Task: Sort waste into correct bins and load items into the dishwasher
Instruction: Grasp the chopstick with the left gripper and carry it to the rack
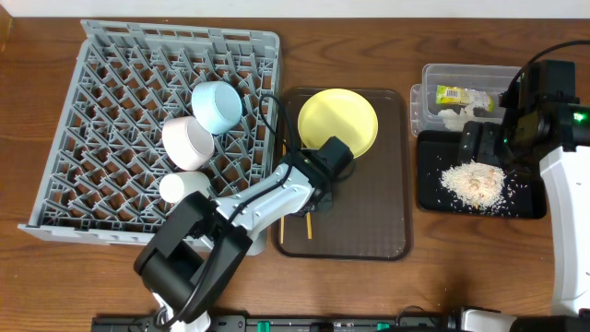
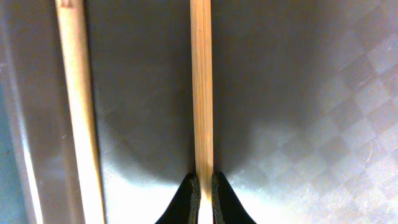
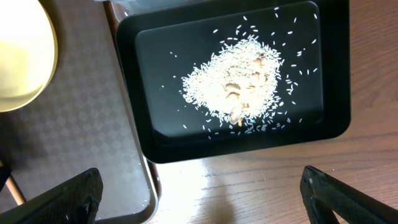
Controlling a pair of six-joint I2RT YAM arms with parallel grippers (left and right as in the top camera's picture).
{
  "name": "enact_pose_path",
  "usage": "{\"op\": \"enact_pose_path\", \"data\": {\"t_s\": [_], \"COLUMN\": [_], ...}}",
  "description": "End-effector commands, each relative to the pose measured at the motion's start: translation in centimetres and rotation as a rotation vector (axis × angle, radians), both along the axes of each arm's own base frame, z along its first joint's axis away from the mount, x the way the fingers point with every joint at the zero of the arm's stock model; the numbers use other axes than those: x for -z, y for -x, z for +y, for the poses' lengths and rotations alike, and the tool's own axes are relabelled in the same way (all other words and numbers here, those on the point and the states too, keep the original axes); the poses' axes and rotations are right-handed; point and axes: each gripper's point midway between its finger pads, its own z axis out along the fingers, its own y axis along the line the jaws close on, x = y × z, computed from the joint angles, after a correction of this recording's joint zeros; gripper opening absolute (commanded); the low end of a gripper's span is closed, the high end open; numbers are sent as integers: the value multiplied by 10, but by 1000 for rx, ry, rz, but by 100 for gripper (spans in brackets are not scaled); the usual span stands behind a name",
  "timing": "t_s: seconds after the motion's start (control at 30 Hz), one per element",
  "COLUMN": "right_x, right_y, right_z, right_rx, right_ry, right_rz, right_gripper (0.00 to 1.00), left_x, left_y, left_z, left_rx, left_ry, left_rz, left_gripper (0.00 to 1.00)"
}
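My left gripper [image 1: 318,196] is low over the dark-brown serving tray [image 1: 369,226]. It is shut on a wooden chopstick [image 2: 201,93], pinched between the fingertips [image 2: 203,193]. A second chopstick [image 2: 78,106] lies along the tray's left rim. The yellow plate [image 1: 337,122] sits on that tray's far end. The grey dish rack [image 1: 92,111] holds the light-blue bowl [image 1: 217,104], white bowl [image 1: 188,141] and small white cup [image 1: 182,187]. My right gripper [image 3: 200,180] is open and empty above the black tray [image 3: 149,74], which holds rice scraps [image 3: 239,87].
The clear tub [image 1: 429,101] behind the black tray [image 1: 433,189] holds the yellow-green wrapper [image 1: 454,93] and white tissue [image 1: 452,117]. The serving tray's corner [image 3: 93,124] and the plate's edge [image 3: 22,56] show in the right wrist view. Bare wooden table lies in front.
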Motion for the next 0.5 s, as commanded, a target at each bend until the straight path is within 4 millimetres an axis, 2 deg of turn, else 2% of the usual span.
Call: {"op": "enact_pose_path", "data": {"t_s": [0.0, 0.2, 0.23, 0.37, 0.47], "right_x": [-3, -3, -3, -3, -3], "right_y": [1, 1, 1, 1, 1], "right_z": [-4, -4, -4, -4, -4], "right_rx": [13, 13, 13, 12, 13], "right_ry": [-3, -3, -3, -3, -3], "right_rz": [-6, -6, -6, -6, -6], "right_gripper": [99, 99, 99, 99, 99], "left_x": [-26, -68, -88, -119, -142], "left_y": [-7, -14, -15, -14, -15], "left_z": [7, 13, 12, 14, 27], "left_rx": [-5, -26, 21, 123, 201], "left_ry": [16, 81, 107, 125, 114], "left_rz": [-67, -145, -193, -268, -326], "left_gripper": [6, 6, 6, 6, 6]}}
